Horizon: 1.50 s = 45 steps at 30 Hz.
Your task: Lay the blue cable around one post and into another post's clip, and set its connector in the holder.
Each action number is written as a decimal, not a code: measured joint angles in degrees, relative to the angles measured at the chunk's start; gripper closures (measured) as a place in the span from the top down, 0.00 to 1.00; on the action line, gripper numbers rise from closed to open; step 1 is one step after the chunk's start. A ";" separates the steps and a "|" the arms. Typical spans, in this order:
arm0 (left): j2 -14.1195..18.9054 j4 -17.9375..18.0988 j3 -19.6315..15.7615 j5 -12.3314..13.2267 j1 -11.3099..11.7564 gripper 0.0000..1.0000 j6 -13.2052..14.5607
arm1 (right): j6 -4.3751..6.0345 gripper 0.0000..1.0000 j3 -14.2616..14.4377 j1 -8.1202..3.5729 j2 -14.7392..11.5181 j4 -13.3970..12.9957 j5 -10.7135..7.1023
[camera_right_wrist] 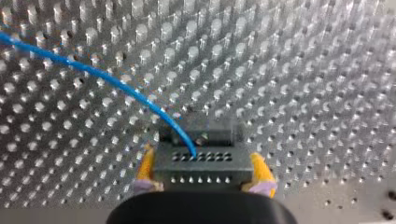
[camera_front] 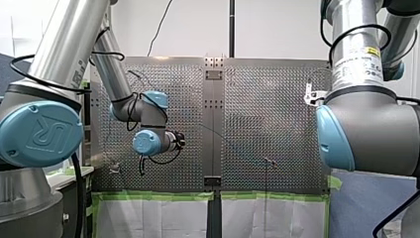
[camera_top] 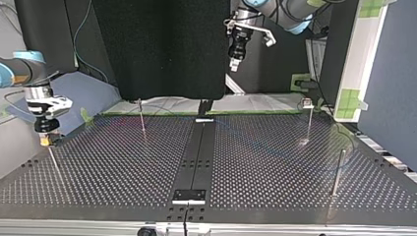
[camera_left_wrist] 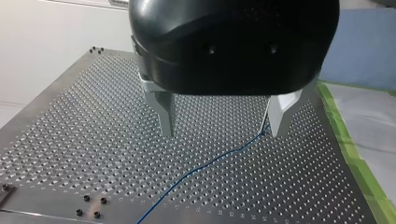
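My right gripper (camera_right_wrist: 203,170) has its yellow pads shut on a black connector (camera_right_wrist: 201,157). The thin blue cable (camera_right_wrist: 93,72) leaves the connector's top and curves away over the perforated plate. In the top view my right gripper (camera_top: 46,139) hangs low at the left, just above a thin post (camera_top: 54,164). My left gripper (camera_left_wrist: 223,133) is open and holds nothing, well above the plate. The blue cable (camera_left_wrist: 201,168) lies on the plate under it, passing close to one finger. In the top view my left gripper (camera_top: 235,65) is high at the back.
More posts stand on the plate (camera_top: 275,196): one at back left (camera_top: 142,118), one with a clip on top at back right (camera_top: 309,120), one near the right edge (camera_top: 337,172). A dark rail (camera_top: 196,157) with brackets runs down the middle. Green tape (camera_left_wrist: 355,158) lines the plate's edge.
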 joint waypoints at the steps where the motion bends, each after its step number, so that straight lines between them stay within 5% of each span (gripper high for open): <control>1: 0.00 0.01 0.00 0.01 0.00 1.00 0.00 | 0.00 0.00 0.00 0.00 0.00 0.00 -0.01; 2: 0.00 0.02 0.00 0.02 0.01 1.00 0.00 | 0.01 0.00 0.00 -0.02 -0.01 -0.02 -0.01; 3: 0.00 0.03 0.00 0.03 0.01 1.00 -0.01 | 0.01 0.48 0.00 -0.02 0.00 -0.02 -0.02; 4: 0.00 0.07 -0.01 0.05 0.02 1.00 -0.01 | 0.01 0.64 0.01 -0.04 0.00 -0.01 -0.01; 5: 0.00 0.09 -0.01 0.06 0.02 1.00 -0.01 | 0.01 0.64 0.02 -0.04 0.00 -0.02 0.00; 7: -0.01 0.13 -0.01 0.08 0.06 1.00 0.00 | 0.02 0.84 0.01 -0.04 -0.02 -0.03 0.00; 20: 0.00 0.07 -0.01 -0.02 0.20 1.00 0.01 | 0.01 0.92 0.02 -0.05 0.00 -0.01 -0.01; 22: 0.00 0.03 -0.02 -0.04 0.20 1.00 0.01 | 0.01 1.00 0.02 -0.04 0.00 -0.01 -0.01; 45: 0.00 0.85 0.81 1.17 0.45 1.00 0.08 | 0.01 1.00 0.02 -0.04 0.00 -0.01 -0.01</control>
